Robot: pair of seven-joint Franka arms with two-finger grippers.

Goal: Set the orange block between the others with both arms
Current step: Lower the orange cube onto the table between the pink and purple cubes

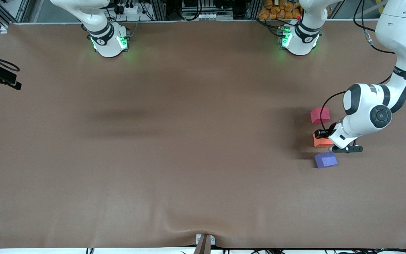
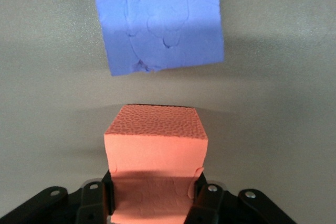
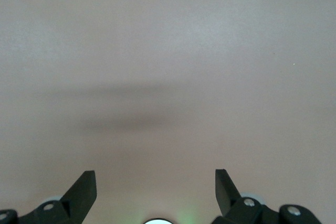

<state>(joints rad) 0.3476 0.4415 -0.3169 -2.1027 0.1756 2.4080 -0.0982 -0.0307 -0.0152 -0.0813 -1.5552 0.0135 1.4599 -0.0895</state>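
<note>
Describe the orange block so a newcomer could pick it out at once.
Look toward the left arm's end of the brown table, where three small matte foam cubes sit in a row. The orange block is the middle one, between the red-pink cube and the purple-blue cube. Only it is clamped in the left gripper.

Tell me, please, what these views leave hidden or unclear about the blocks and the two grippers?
- Orange block: in the front view the left arm's wrist covers part of it, so whether it rests on the table cannot be told.
- Left gripper: shut on that block; the left wrist view's edge cuts off its lower part.
- Red-pink block: absent from both wrist views.
- Right gripper: open over bare table; only its fingers show at the front view's left edge.
</note>
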